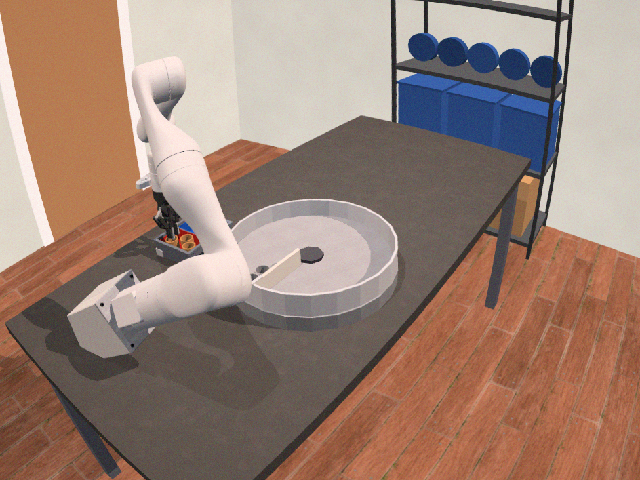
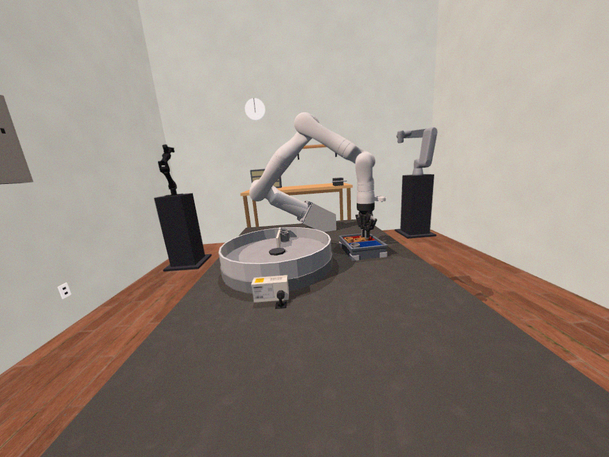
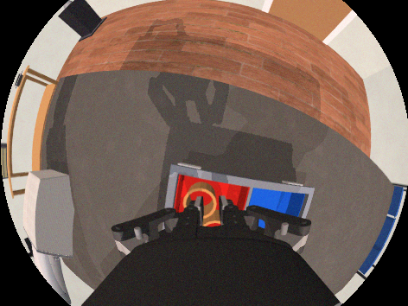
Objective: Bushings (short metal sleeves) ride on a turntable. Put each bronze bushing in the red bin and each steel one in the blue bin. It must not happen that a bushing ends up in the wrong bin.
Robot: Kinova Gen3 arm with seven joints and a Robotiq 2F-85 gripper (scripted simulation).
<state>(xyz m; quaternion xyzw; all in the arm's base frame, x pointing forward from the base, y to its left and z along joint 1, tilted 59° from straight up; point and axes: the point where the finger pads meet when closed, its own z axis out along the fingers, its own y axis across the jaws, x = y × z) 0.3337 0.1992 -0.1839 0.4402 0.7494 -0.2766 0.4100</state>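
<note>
My gripper point(image 1: 174, 236) point(image 2: 366, 237) point(image 3: 211, 203) points down low over the red bin point(image 3: 235, 195). Its fingers stand a little apart with nothing held between them. One bronze bushing point(image 1: 171, 241) point(image 3: 188, 200) stands upright in that bin, its ring partly behind the left finger in the wrist view. Two more bronze bushings point(image 1: 186, 238) point(image 1: 188, 246) are beside it. The blue bin point(image 2: 369, 244) point(image 3: 270, 200) adjoins it and holds a steel bushing point(image 2: 354, 244). Steel bushings point(image 1: 262, 269) point(image 2: 284, 235) are on the turntable point(image 1: 341, 237) point(image 2: 255, 252), beside its barrier; another is partly hidden by the arm in the top view.
The turntable has a raised wall point(image 1: 331, 306) and a cream barrier point(image 1: 280, 268) point(image 2: 278, 237). A white carton point(image 2: 269, 289) and a small black stand point(image 2: 280, 299) are by its outer side. The arm's base point(image 1: 100, 317) sits at the table's end.
</note>
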